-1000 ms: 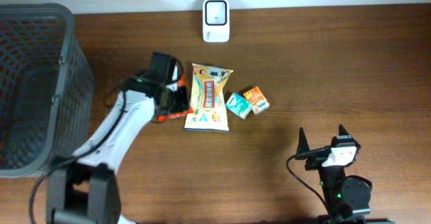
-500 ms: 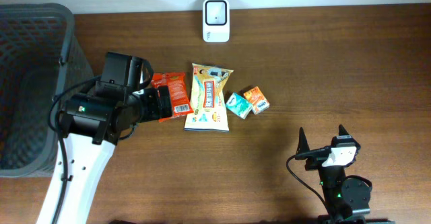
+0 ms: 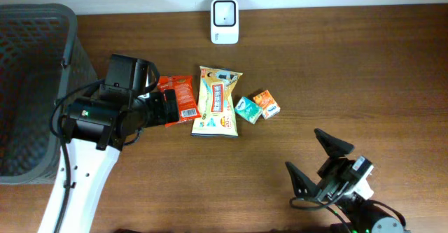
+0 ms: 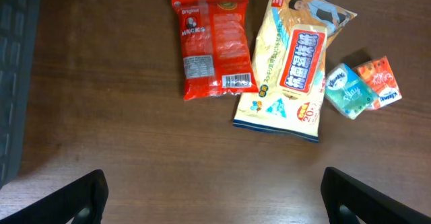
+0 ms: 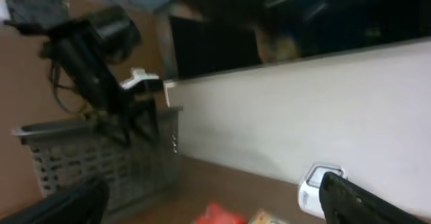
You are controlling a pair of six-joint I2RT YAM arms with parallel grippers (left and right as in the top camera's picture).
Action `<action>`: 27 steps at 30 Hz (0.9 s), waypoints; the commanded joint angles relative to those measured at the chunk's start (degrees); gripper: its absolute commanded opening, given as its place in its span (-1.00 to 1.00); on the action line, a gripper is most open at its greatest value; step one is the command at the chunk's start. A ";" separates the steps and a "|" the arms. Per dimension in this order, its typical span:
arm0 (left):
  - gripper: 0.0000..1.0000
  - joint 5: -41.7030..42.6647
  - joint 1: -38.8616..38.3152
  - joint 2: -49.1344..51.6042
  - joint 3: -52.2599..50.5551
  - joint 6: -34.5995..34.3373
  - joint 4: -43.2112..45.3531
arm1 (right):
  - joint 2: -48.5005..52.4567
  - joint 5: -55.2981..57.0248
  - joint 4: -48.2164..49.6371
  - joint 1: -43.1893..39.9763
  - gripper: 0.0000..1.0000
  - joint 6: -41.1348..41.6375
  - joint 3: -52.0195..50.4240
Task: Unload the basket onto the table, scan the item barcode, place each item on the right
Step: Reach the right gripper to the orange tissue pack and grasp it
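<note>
A red snack packet (image 3: 176, 99) lies flat on the brown table, its white barcode patch (image 4: 236, 81) facing up. Just right of it lie a cream-yellow snack bag (image 3: 218, 100), a small teal pack (image 3: 246, 110) and a small orange pack (image 3: 267, 103). The white scanner (image 3: 225, 12) stands at the table's far edge. My left gripper (image 3: 170, 109) hovers over the red packet's left side, open and empty; in its wrist view the gripper (image 4: 212, 178) has both fingers wide apart above bare wood. My right gripper (image 3: 315, 159) is open near the front right, tilted up.
A dark mesh basket (image 3: 35, 86) fills the table's left end, and its edge shows in the left wrist view. The right wrist view looks across at the basket (image 5: 87, 157), the scanner (image 5: 315, 182) and the pale wall.
My left gripper opened, let go of the red packet and drew back to the left and upward. The right arm has since swung and tilted upward.
</note>
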 commanded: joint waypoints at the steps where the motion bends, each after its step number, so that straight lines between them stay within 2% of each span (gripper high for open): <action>1: 0.98 -0.83 0.15 -0.37 0.83 0.50 -0.07 | 3.76 2.62 -12.48 -2.29 0.97 -6.93 8.83; 2: 0.98 -0.83 0.15 -0.37 0.83 0.50 -0.07 | 5.66 2.60 -16.79 -2.86 0.97 -9.07 11.50; 3: 0.98 -0.81 0.15 -0.37 0.83 0.50 -0.07 | 13.60 2.21 -29.33 -4.22 0.97 -15.80 20.55; 6: 0.98 -0.81 0.15 -0.37 0.83 0.50 -0.07 | 31.39 2.19 -46.84 -4.76 0.97 -25.18 36.50; 8: 0.98 -0.81 0.15 -0.37 0.83 0.50 -0.07 | 42.42 1.36 -55.08 -4.74 0.97 -25.46 46.12; 10: 0.98 -0.81 0.15 -0.37 0.83 0.50 -0.07 | 56.28 -10.05 -62.90 -4.74 0.97 -23.74 56.52; 13: 0.98 -0.83 0.15 -0.37 0.83 0.50 -0.09 | 64.59 -13.51 -61.07 -4.74 0.97 -23.74 58.45; 14: 0.98 -0.81 0.15 -0.37 0.83 0.50 -0.07 | 68.06 -12.44 -60.15 -4.74 0.97 -23.58 58.69; 15: 0.98 -0.81 0.15 -0.37 0.83 0.50 -0.07 | 71.12 -7.43 -60.65 -4.74 0.94 -20.06 59.52; 16: 0.98 -0.83 0.15 -0.37 0.83 0.50 -0.07 | 74.31 0.63 -62.69 -4.68 0.65 -15.10 60.94; 17: 0.98 -0.83 0.15 -0.37 0.83 0.50 -0.07 | 77.24 4.92 -65.83 -4.70 0.63 -14.51 63.06; 18: 0.98 -0.81 0.15 -0.37 0.83 0.50 -0.07 | 80.81 7.96 -70.58 -4.70 0.85 -15.32 66.34; 19: 0.98 -0.81 0.15 -0.37 0.83 0.50 -0.07 | 85.26 9.09 -75.03 -4.70 0.97 -16.83 70.23; 21: 0.98 -0.83 0.15 -0.37 0.83 0.50 -0.07 | 91.52 8.85 -75.49 -4.68 0.97 -17.14 73.18; 22: 0.98 -0.81 0.15 -0.37 0.83 0.52 -0.07 | 93.94 8.83 -73.90 -4.61 0.99 -19.87 73.11; 23: 0.98 -0.81 0.15 -0.37 0.83 0.50 -0.07 | 96.80 8.37 -72.98 -4.26 0.95 -23.52 73.11; 24: 0.98 -0.81 0.15 -0.37 0.83 0.50 -0.07 | 99.43 7.32 -72.37 -3.93 0.72 -25.55 73.11; 25: 0.98 -0.83 0.15 -0.37 0.83 0.50 -0.07 | 102.20 4.63 -71.47 -3.54 0.64 -27.63 73.11; 27: 0.99 -0.81 0.15 -0.37 0.83 0.50 -0.07 | 106.22 0.85 -69.02 -2.89 0.64 -32.00 73.11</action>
